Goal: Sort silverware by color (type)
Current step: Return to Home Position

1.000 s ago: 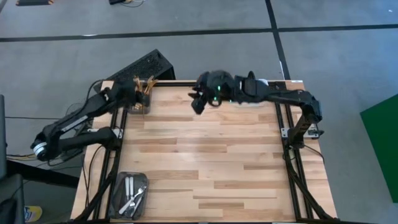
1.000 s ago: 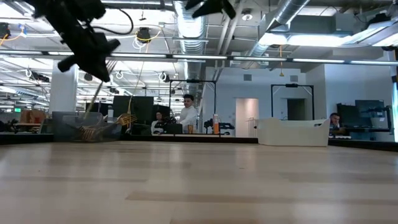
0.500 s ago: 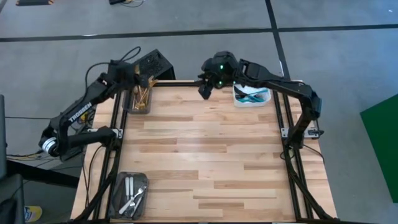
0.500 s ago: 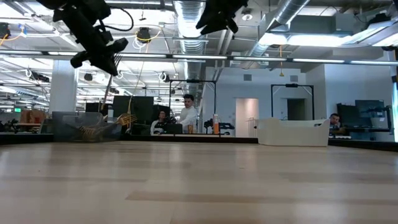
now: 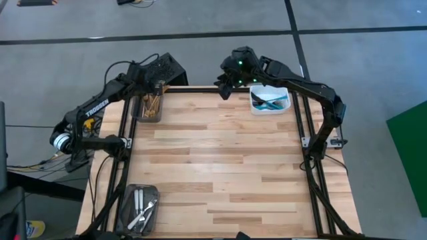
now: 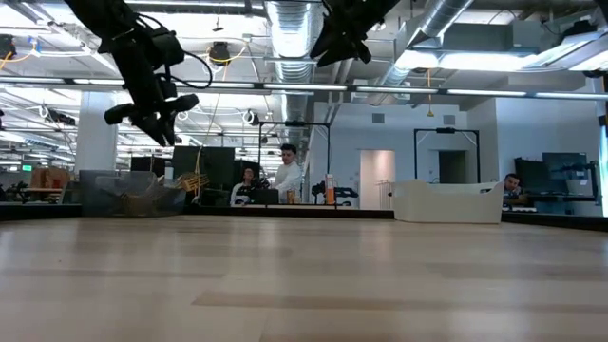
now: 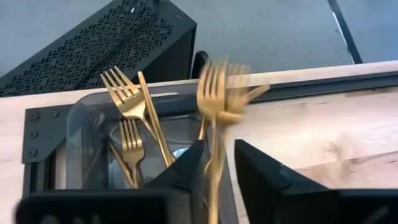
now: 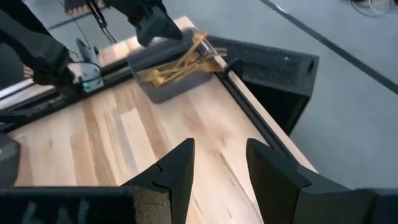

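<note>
Left gripper (image 7: 219, 148), fingers apart, hangs over the gold forks (image 7: 132, 99) in the far-left tray (image 7: 78, 124); lift straight clear so no tines snag; right gripper (image 8: 220, 152), also apart, empty near the bin (image 5: 268, 111)
</note>
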